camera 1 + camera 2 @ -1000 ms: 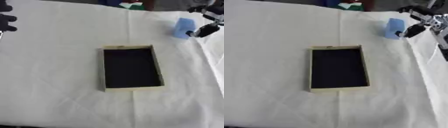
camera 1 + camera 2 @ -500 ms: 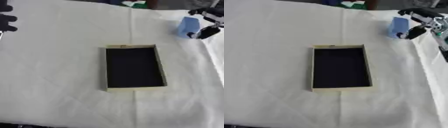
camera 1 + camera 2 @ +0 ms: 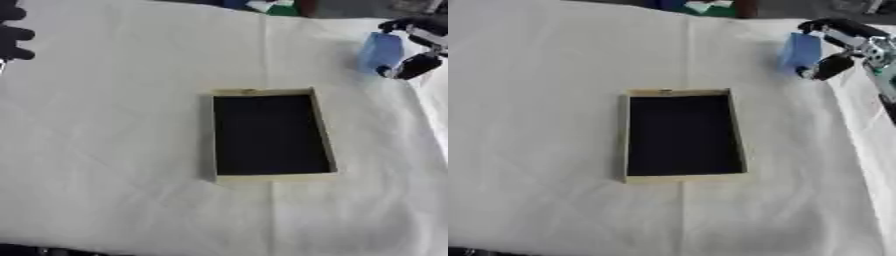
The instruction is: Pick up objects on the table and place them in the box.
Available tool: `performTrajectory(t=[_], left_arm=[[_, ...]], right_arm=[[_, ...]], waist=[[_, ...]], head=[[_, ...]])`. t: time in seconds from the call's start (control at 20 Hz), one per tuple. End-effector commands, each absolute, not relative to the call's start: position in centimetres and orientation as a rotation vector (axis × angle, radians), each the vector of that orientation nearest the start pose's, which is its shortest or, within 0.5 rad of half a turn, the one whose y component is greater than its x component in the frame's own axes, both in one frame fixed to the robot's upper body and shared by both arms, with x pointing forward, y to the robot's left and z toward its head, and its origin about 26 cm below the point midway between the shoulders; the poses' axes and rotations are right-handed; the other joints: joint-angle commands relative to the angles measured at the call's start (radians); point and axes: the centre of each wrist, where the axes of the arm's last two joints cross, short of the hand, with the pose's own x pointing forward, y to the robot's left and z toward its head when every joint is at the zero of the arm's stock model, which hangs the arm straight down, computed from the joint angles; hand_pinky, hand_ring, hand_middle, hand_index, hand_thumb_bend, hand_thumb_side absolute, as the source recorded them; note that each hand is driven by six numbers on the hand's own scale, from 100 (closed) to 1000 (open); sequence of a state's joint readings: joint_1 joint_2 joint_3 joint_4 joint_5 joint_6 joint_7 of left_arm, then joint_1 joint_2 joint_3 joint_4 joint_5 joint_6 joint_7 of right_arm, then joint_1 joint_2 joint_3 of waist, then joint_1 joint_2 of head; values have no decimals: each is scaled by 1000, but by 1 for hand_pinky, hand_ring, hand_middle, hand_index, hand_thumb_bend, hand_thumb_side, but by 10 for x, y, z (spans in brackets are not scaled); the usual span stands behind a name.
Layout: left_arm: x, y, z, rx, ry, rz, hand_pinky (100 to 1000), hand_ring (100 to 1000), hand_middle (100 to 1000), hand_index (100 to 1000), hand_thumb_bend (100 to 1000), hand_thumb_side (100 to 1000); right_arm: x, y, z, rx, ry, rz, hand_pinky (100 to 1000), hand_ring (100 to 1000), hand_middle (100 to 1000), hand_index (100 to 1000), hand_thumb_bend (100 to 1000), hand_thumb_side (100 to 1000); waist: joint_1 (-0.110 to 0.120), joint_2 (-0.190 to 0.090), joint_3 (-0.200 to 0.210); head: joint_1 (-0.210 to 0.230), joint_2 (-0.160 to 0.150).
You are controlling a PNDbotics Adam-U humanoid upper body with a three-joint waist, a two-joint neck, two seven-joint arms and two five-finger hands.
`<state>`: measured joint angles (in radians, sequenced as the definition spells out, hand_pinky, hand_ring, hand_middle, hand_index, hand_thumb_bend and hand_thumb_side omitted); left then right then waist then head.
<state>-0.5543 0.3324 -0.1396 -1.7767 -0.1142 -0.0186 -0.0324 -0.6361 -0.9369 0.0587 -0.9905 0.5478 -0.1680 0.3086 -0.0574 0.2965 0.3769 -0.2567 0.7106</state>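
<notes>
With its fingers and thumb open beside the small light-blue block [image 3: 801,51], the right hand [image 3: 843,46] is up at two o'clock on the white-clothed table [image 3: 131,150], so this is the pick-up step. Next comes a grasp, a lift and a carry toward eight o'clock, to the shallow tan box with the dark floor [image 3: 268,93] at centre; the left hand [image 3: 12,31], black fingers bent on nothing, idles at ten o'clock.
</notes>
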Motion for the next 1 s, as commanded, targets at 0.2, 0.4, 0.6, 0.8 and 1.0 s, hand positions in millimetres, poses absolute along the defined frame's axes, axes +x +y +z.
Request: performTrajectory(t=[0.2,0.4,0.6,0.8,1.0], left_arm=[[350,215,230,182,-2312,-647,696,766,784,887,333,793],[350,216,230,183,-2311,-644,696,766,783,887,332,793],[350,216,229,184,-2309,-642,696,766,782,887,332,793],[350,217,228,186,-2307,-639,696,765,781,887,333,793],[350,217,227,187,-2304,-636,697,765,781,887,334,793]], right_arm=[[374,-509,235,-1121,-1180,1124,974,990,824,977,279,100],[373,-510,235,-1135,-1175,1120,961,967,690,950,211,100],[372,-510,236,-1175,-1182,1106,926,922,515,928,180,100],[372,-507,239,-1229,-1211,1094,901,886,435,898,138,100],[372,-501,244,-1269,-1242,1101,890,866,395,878,128,100]], waist=[[2,-18,-1],[2,-20,-4],[2,-23,-9],[2,-28,-17],[3,-36,-26]], head=[[4,-13],[5,-11],[6,-10],[8,-7],[9,-3]])
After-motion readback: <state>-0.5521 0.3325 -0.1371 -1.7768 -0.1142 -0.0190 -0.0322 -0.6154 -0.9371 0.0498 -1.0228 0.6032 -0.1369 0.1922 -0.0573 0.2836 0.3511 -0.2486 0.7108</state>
